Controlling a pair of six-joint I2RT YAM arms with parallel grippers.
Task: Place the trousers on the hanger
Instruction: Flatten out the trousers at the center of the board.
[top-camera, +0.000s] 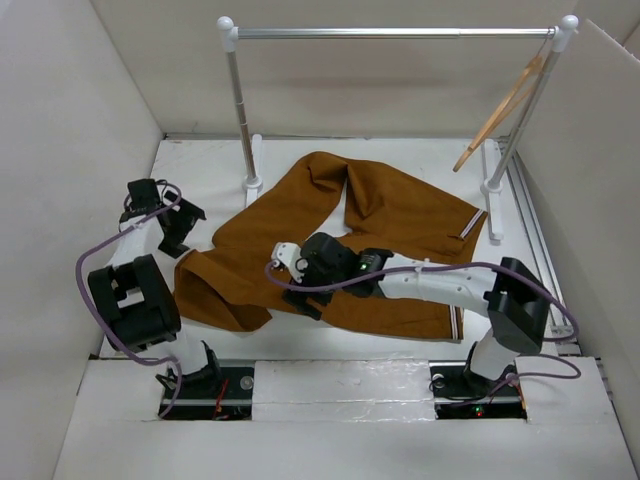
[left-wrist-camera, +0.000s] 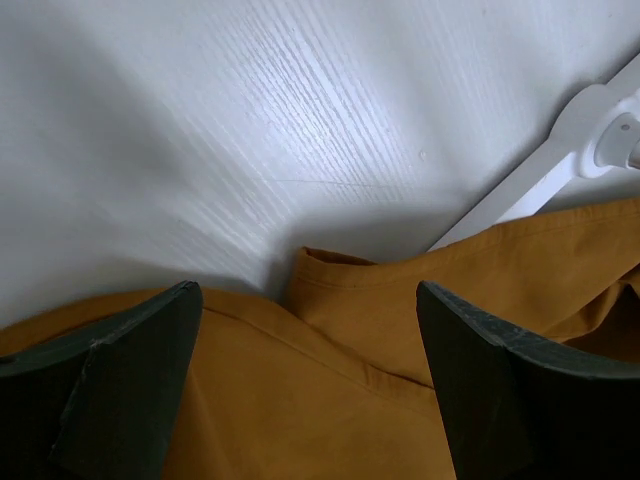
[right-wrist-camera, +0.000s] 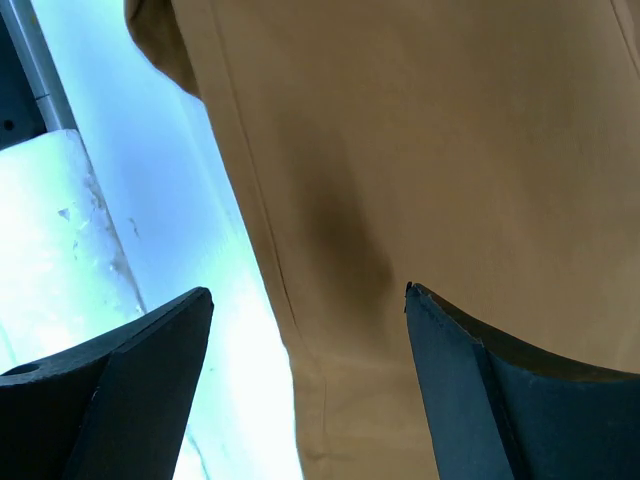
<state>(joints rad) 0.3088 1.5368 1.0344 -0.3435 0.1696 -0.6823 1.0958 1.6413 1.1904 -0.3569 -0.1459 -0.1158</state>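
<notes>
Trousers: flat on the table in a wide V; the apex sits at the far side by the rail's left post; the 2 arms of the V run back toward the near left and the near right; the long spread goes left to right.
Hanger: hangs tilted at the far right end of the rail, beside the right post; well apart from the cloth and from both grippers.
Key relation: the hanger lies far and to the right; the right arm's base is the nearer of the 2.
Left gripper: jaws spread wide, nothing between them; it hovers at the left edge of the cloth, a folded brown corner just ahead of the fingers.
Right gripper: jaws apart too, gripping nothing; it hangs over the near middle of the trousers, where the cloth's edge meets the table.
Hidden: the right arm covers the centre of the cloth; striped trim shows at the right, so that is probably the waistband end, though the folds blur it; the hanger's hook is too small to make out; neither wrist view shows the hanger.
</notes>
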